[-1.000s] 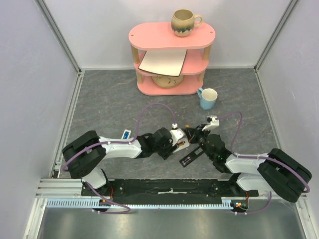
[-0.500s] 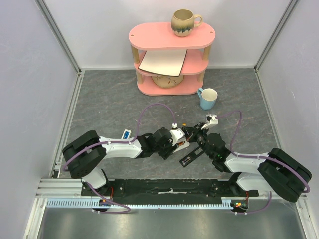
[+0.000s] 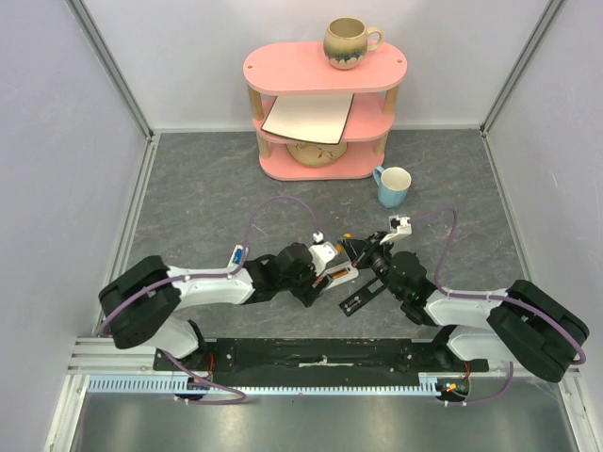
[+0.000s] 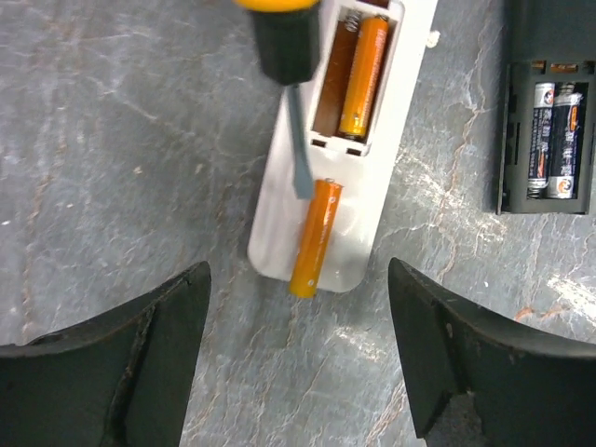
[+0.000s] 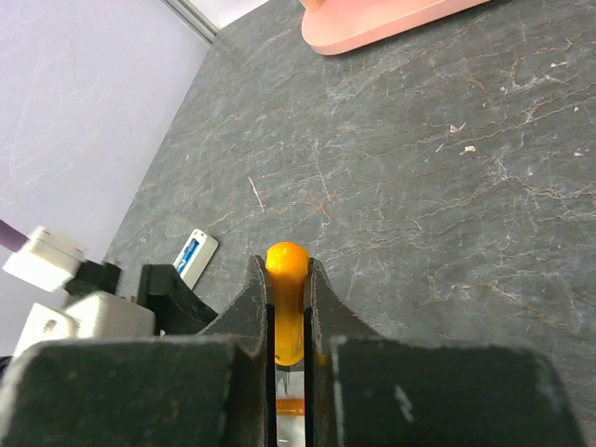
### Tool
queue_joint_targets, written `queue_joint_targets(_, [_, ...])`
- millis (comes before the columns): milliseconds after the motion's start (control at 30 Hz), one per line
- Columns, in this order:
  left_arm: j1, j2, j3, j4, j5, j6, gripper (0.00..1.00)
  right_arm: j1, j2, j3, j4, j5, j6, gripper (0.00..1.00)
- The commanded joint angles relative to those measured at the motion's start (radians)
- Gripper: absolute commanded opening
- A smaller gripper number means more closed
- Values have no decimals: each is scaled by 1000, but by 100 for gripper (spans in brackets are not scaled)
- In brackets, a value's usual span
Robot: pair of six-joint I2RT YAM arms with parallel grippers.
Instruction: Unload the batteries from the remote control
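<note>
Left fingers stand wide apart and hold nothing, poised over the near end of the white remote. Right fingers are clamped on the orange handle of the screwdriver, whose blade points down beside the open battery bay.

Findings on progress:
- White remote lies back up on the desk, cover off, bay exposed.
- One loose battery, orange, is out of the bay. It lies on the remote's lower back, its near end overhanging the edge, just beside the screwdriver tip. It is not yet set down on the desk.
- A second battery, orange, is seated in the right-hand slot. The left-hand slot appears empty.
- A black remote lies just to the right, apart from the white one, cover off, with two cells in place.

Assessment: the work is partly done, roughly one cell freed of four visible. Outstanding are collecting the loose battery, prying out the seated one, and possibly clearing the black remote. The loose cell could roll off when touched.
</note>
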Motion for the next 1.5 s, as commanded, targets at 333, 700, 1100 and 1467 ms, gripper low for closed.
queue_joint_targets(333, [176,-222,-139,209,233,-97,80,2,6,58,29,-48,-39,0])
queue_joint_targets(700, [178,-55,-35,167,263,-77,69,-1,-95,53,-80,3,-94,0])
queue_joint_targets(1100, [178,-18,-7,129,240,-66,63,-3,-214,63,-213,69,-171,0])
queue_joint_targets(1467, [178,8,11,101,195,-72,56,-6,-217,56,-222,66,-168,0])
